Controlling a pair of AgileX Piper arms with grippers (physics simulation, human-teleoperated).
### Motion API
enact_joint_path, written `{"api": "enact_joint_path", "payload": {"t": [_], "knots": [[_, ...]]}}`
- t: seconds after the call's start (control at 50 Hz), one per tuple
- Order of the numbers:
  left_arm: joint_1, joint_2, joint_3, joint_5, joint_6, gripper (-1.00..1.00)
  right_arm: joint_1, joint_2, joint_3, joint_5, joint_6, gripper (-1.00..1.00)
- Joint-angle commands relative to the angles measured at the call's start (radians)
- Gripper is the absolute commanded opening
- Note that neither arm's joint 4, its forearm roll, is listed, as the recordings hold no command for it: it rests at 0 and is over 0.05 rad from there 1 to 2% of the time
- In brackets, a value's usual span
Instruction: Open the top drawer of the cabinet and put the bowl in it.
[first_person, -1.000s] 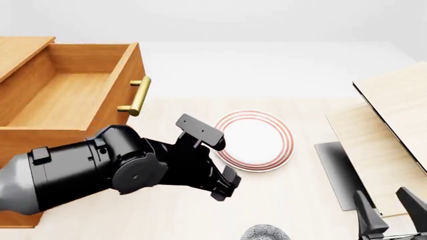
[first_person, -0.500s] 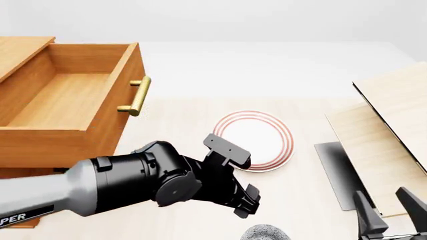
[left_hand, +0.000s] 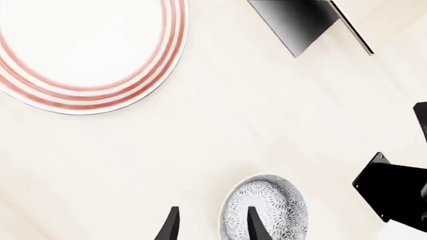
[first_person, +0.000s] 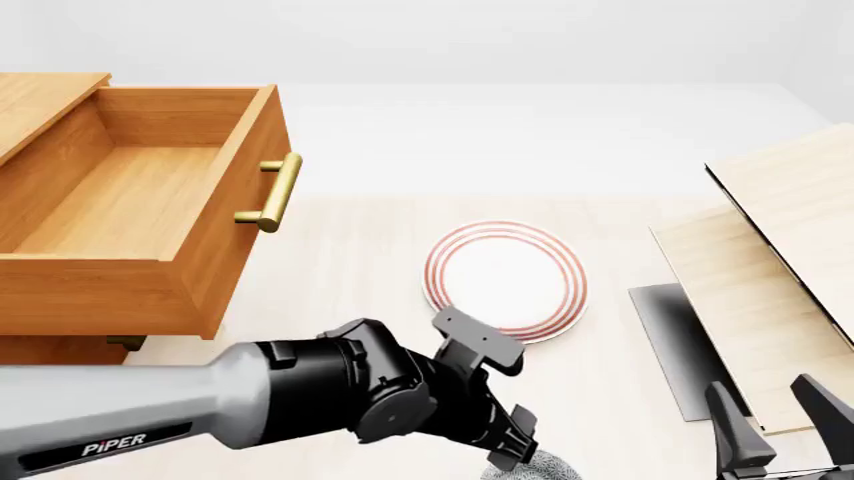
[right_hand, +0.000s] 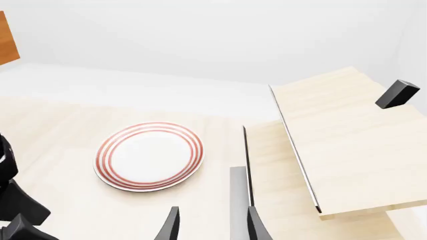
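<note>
Top drawer (first_person: 127, 200) stands open; the step in hand is the pickup: left gripper (left_hand: 210, 225), fingers apart, has one finger over the bowl (left_hand: 267, 210), whose rim must next sit between them.

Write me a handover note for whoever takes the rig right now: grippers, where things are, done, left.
Left gripper: open, empty, over the bowl at the table's near edge; one finger sits above the bowl, the other beside it on the table. No grasp yet.
Right gripper: open, empty, idle at near right by the pale boards.
Top drawer: pulled out of the cabinet, nothing inside.
Plate: mid-table, not part of the job.
Done: drawer opened.
Left: close on the bowl's rim, lift, carry it left to the drawer and set it inside.
</note>
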Motion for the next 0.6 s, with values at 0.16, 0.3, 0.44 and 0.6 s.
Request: {"api": "enact_joint_path", "payload": {"t": [0.16, 0.3, 0.44, 0.6], "knots": [[-0.014, 0.065, 0.029, -0.056, -0.03, 1.0, 0.001, 0.0, 0.0, 0.0, -0.002, 1.0], [-0.008, 0.088, 0.051, -0.079, -0.033, 1.0, 0.001, 0.002, 0.0, 0.0, -0.002, 1.0], [-0.029, 0.125, 0.037, -0.088, -0.052, 1.0, 0.001, -0.001, 0.0, 0.002, -0.003, 1.0], [-0.056, 0.164, 0.018, -0.095, -0.072, 1.0, 0.002, -0.002, 0.0, 0.005, -0.003, 1.0]]}}
